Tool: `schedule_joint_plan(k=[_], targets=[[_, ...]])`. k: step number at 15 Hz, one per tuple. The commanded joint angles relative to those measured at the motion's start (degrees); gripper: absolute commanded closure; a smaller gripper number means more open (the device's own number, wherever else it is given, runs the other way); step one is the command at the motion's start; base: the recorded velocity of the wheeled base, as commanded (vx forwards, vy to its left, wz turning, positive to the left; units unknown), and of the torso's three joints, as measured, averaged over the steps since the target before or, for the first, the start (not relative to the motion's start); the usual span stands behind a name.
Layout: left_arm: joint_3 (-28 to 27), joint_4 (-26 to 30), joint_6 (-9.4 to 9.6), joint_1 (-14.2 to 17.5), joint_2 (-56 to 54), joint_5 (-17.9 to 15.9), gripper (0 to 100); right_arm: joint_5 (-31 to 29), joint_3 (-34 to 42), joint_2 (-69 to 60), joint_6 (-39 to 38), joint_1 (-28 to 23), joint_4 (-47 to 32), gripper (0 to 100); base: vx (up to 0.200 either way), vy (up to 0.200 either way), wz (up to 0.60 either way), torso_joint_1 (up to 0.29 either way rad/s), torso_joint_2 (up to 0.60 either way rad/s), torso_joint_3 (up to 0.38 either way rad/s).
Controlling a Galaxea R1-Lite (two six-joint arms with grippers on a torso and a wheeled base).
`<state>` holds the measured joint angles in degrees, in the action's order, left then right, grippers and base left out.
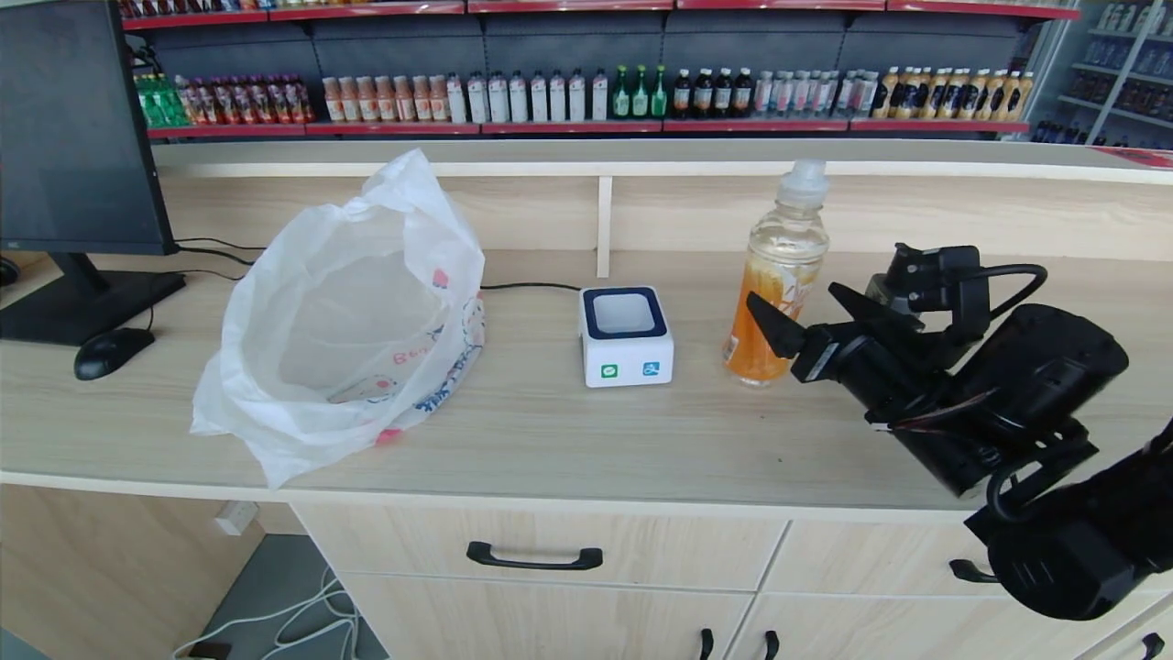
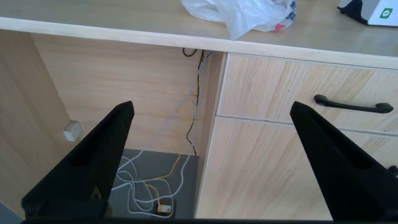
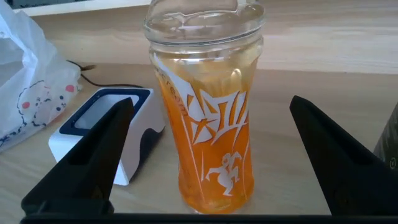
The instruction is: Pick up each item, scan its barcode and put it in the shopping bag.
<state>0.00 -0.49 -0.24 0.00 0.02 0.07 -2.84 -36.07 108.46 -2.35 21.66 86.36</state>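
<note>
One bottle (image 1: 779,284) stands upright on the counter (image 1: 550,431), at 3 o'clock from the scanner (image 1: 626,335), cap up and long axis vertical. Your right gripper (image 1: 790,291) is the nearer one. It hangs just beside the bottle, spread wide and empty. In the head view the bottle lies at about 10 o'clock from its wrist, and in the right wrist view it sits centred between the fingers. I judge a short straight advance would bracket it. Your left gripper (image 2: 211,106), also wide and empty, sits out past the counter's front edge, higher than its top. The shopping bag (image 1: 339,312) lies at 9 o'clock from the scanner.
</note>
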Motion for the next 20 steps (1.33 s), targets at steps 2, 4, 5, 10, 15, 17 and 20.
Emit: schedule_joint_plan(k=[2,4,5,10,15,17,20], targets=[[0.00,-0.04,-0.02,0.00,-0.02,0.01,0,-0.15,-1.02,2.63,-0.11,-0.22,0.04,0,0.000,0.000,0.00,0.000,0.00,0.000],[0.00,-0.04,-0.02,0.00,-0.02,0.01,0,-0.06,-4.09,5.09,0.07,-1.62,0.04,0,0.000,0.000,0.00,0.000,0.00,0.000],[0.00,-0.04,-0.02,0.09,-0.02,0.01,0,-0.06,-5.32,6.15,0.16,-1.98,0.04,0,0.000,0.000,0.00,0.000,0.00,0.000],[0.00,-0.04,-0.02,0.00,0.06,0.01,0,-0.06,-11.13,9.84,0.07,-2.06,-0.23,0,0.000,0.000,0.00,0.000,0.00,0.000],[0.00,0.05,0.07,0.00,-0.02,0.01,0,-0.15,-15.26,12.57,0.59,-2.41,-0.40,0,0.000,0.000,0.00,0.000,0.00,0.000],[0.00,-0.04,-0.02,0.00,-0.02,0.01,0,-0.06,-16.05,13.01,2.09,-2.85,-0.49,0,0.000,0.000,0.00,0.000,0.00,0.000],[0.00,0.05,-0.02,0.00,-0.02,0.01,0,-0.15,-16.49,13.01,2.09,-3.03,-0.49,0,0.000,0.000,0.00,0.000,0.00,0.000]])
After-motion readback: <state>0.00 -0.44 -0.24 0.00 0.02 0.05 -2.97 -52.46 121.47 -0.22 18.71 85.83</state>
